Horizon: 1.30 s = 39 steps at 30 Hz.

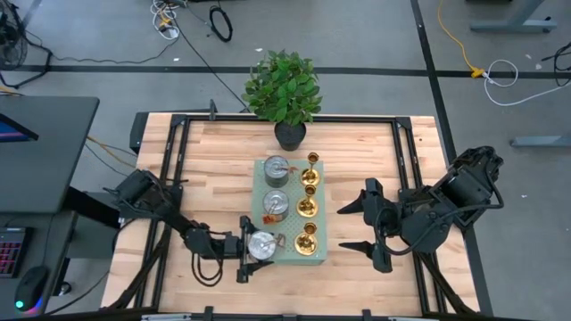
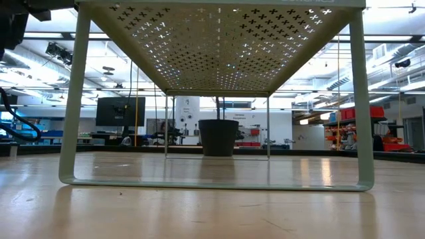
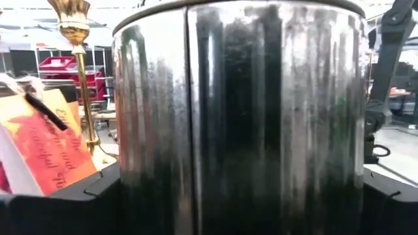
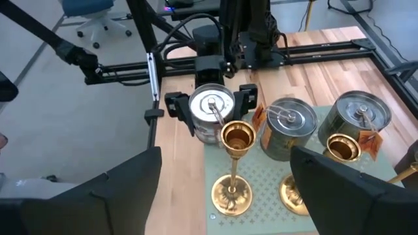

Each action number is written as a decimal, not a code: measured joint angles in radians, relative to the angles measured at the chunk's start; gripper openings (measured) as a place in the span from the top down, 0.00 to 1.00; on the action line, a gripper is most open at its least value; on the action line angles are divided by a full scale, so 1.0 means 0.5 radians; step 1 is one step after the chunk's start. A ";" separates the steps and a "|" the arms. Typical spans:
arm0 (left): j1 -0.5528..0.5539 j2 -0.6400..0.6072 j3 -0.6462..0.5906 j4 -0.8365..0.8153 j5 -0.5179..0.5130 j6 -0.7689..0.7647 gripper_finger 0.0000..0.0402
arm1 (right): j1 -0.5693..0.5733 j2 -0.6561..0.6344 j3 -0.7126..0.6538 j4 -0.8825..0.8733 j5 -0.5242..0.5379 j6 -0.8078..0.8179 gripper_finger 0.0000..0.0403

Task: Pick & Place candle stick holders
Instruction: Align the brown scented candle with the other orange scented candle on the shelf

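Observation:
Three squat silver holders and three gold stemmed holders [image 1: 308, 206] are on or at the pale green perforated board [image 1: 319, 257]. Two silver ones [image 1: 277, 169] [image 1: 276, 205] stand on its left side, and the gold ones stand in a row on its right side. My left gripper [image 1: 252, 248] is shut on the third silver holder [image 1: 263, 244] at the board's near left corner. That holder fills the left wrist view [image 3: 241, 117]. My right gripper [image 1: 340, 229] is open and empty, just right of the board, and points toward it. My left gripper pinches the silver holder's round side wall [image 3: 130, 176] between its two fingers [image 4: 177, 108], one on each side. The fingers come level from the table's left. The holder stands upright over the board's left edge. I cannot tell whether it rests on the board.
A black-potted plant [image 1: 284, 89] stands at the table's far edge, behind the board. Orange paper tags [image 4: 258, 117] hang on the holders. Bare wooden tabletop [image 1: 223, 169] lies left and right of the board. The low view looks under the board [image 2: 219, 40].

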 joint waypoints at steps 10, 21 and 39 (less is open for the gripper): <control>0.069 0.001 0.088 -0.056 0.101 -0.038 0.11 | 0.000 0.000 -0.001 0.000 0.000 -0.008 0.16; 0.116 0.001 0.239 -0.359 0.117 -0.058 0.11 | 0.000 0.000 -0.002 0.001 -0.001 -0.002 0.16; 0.164 0.113 0.243 -0.254 0.166 -0.204 0.11 | -0.001 0.001 -0.002 0.000 -0.001 -0.008 0.16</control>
